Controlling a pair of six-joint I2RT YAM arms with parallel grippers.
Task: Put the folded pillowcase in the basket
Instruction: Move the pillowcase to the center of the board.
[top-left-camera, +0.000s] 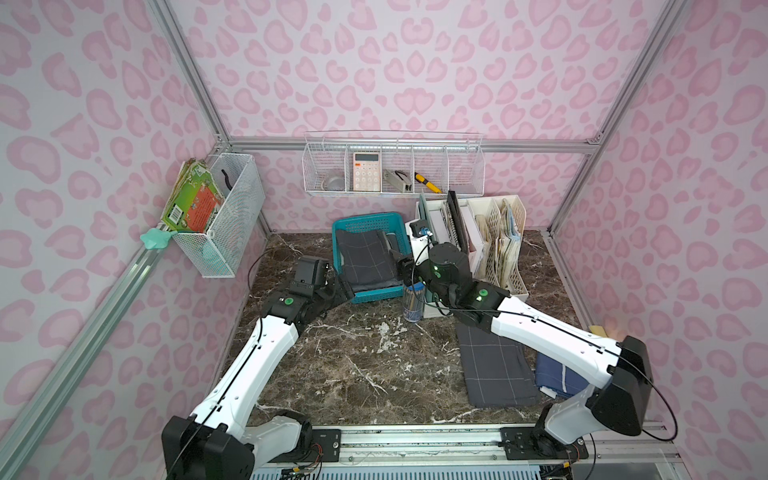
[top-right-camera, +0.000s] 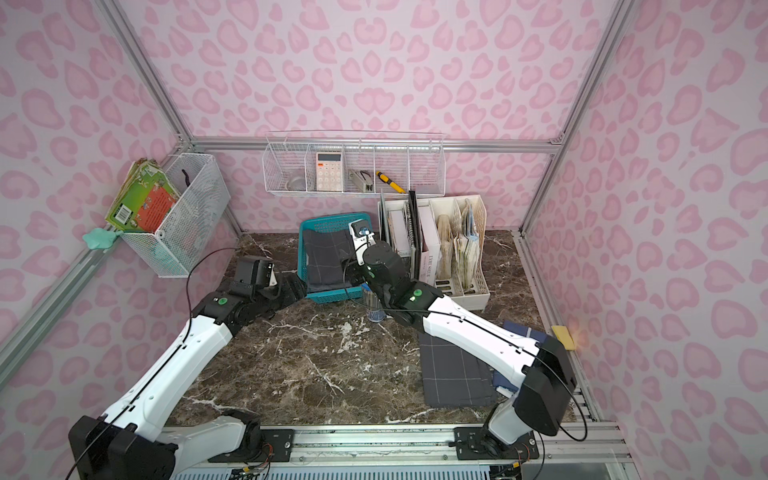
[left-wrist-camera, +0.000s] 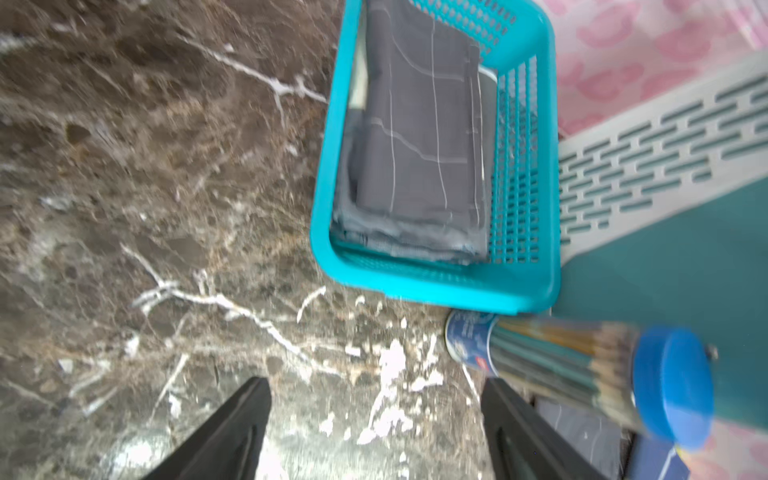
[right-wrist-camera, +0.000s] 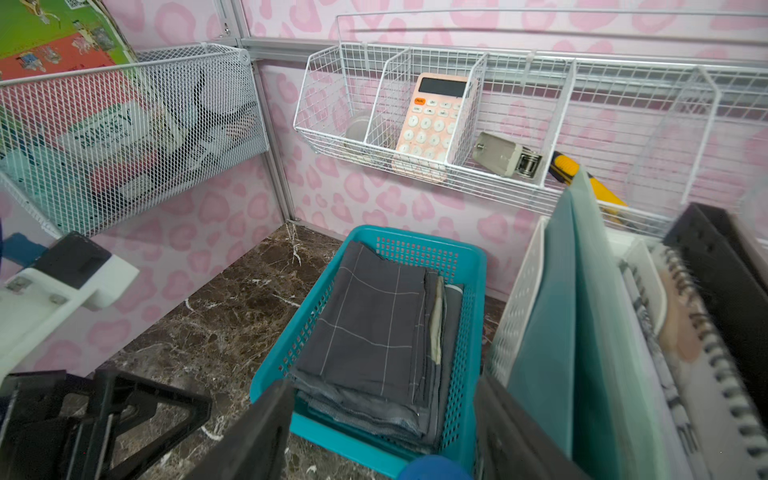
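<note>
The teal basket (top-left-camera: 374, 296) (top-right-camera: 328, 297) stands at the back of the marble table. A folded dark grey pillowcase (top-left-camera: 365, 259) (left-wrist-camera: 419, 137) (right-wrist-camera: 370, 332) with thin white check lines lies flat inside it, on other folded grey cloth. My left gripper (top-left-camera: 340, 287) (left-wrist-camera: 376, 386) is open just off the basket's near left corner, with only bare marble between its fingers. My right gripper (top-left-camera: 401, 266) (right-wrist-camera: 382, 386) is open above the basket's near right edge, holding nothing.
A clear pencil tube (top-left-camera: 413, 303) with a blue lid stands just in front of the basket. A cream file rack (top-left-camera: 498, 245) sits right of it. A second folded grey checked cloth (top-left-camera: 494, 365) and a blue one (top-left-camera: 557, 376) lie front right. Wire baskets (top-left-camera: 392, 166) hang on the walls.
</note>
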